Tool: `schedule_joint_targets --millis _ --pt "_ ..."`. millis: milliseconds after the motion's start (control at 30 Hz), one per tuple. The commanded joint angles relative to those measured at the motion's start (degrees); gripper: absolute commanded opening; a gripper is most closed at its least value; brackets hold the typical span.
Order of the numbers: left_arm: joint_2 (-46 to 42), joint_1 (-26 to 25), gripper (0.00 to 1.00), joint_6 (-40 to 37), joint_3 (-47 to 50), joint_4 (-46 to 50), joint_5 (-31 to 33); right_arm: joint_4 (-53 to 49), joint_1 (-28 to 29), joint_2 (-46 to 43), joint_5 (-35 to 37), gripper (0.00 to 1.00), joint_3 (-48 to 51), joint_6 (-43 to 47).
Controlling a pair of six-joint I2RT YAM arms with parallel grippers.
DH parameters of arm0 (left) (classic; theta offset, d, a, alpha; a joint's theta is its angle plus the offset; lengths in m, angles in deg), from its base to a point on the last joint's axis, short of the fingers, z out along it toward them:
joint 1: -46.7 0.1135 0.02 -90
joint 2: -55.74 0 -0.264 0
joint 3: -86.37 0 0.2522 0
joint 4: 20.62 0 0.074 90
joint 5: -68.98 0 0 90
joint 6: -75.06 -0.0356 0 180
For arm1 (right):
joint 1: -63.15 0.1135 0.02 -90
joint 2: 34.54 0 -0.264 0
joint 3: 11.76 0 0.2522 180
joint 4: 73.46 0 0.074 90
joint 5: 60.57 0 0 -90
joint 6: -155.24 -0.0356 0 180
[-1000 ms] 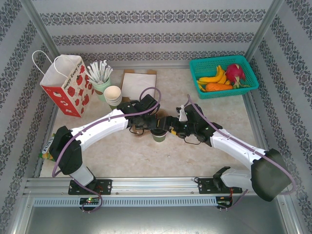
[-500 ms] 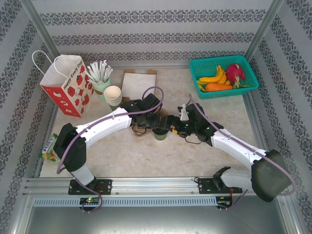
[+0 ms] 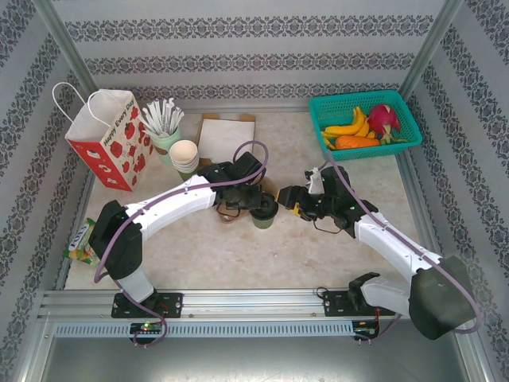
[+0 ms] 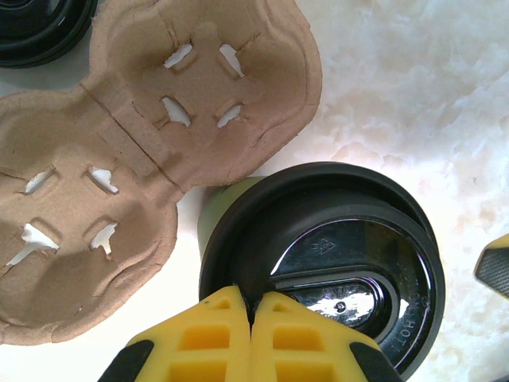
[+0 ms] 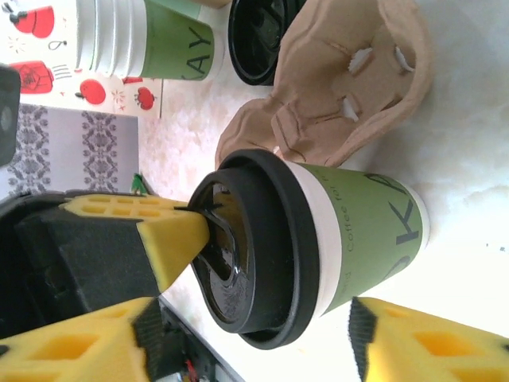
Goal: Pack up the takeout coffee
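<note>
I read this as lid seating: left gripper shut, tips on takeout coffee lid, right gripper open and empty nearby; next I shut it and bring its tips to the lid's edge.

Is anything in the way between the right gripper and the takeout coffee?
Nothing visible: only bare table separates the right gripper from the takeout coffee. The left gripper, fingers shut, touches the lid from the other side.

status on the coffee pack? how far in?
Done: black lid sits on the coffee cup. In hand: left hand shut, tips on the lid; right hand open beside the cup. Left: cup not yet in the pulp carrier or paper bag.
</note>
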Motion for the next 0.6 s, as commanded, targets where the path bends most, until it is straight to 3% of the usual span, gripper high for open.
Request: schedule_joint_targets --millis 0,167,567 --pt "3.1 -0.8 0.00 -1.0 0.2 3.3 -0.4 0.0 -0.8 0.9 -2.0 0.55 0.4 1.1" --pt "3.8 -0.9 0.00 -1.4 -0.5 3.8 -0.6 -0.1 -1.0 2.1 -1.9 0.39 0.6 1.4" --pt "4.5 -0.9 0.00 -1.9 -1.6 4.4 -0.8 -0.3 -1.1 4.0 0.1 0.28 0.4 1.6"
